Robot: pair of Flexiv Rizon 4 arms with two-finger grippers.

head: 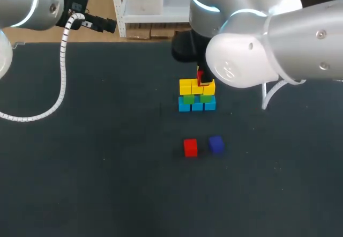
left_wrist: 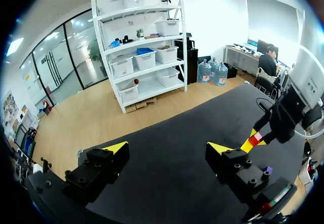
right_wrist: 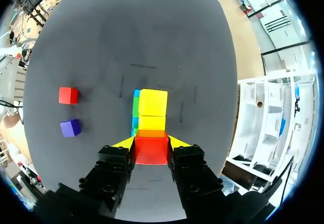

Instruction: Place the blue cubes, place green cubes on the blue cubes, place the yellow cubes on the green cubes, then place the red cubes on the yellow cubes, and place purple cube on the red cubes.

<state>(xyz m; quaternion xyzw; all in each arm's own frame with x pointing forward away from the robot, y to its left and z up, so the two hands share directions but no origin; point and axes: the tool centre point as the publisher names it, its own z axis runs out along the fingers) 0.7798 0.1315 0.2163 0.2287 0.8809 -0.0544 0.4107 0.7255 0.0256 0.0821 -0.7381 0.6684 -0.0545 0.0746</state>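
Red plastic cube (head: 190, 147) lies loose on the dark tabletop (head: 107, 167), a purple plastic cube (head: 216, 145) just beside it at 3 o'clock. Toward 12 o'clock stands the stack: blue cubes (head: 196, 105), green cubes (head: 188, 99) on them, yellow cubes (head: 187, 87) on top. The right tool (right_wrist: 151, 142) is clenched on a second red cube (right_wrist: 151, 150) just over the yellow row. The left tool (left_wrist: 167, 148) hangs released, well apart at 10 o'clock.

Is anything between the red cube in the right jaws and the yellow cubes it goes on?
Nothing visible. The red cube, held in the right jaws, hangs right above the yellow cubes, whose visible tops are bare. The other red cube and the purple cube lie well aside.
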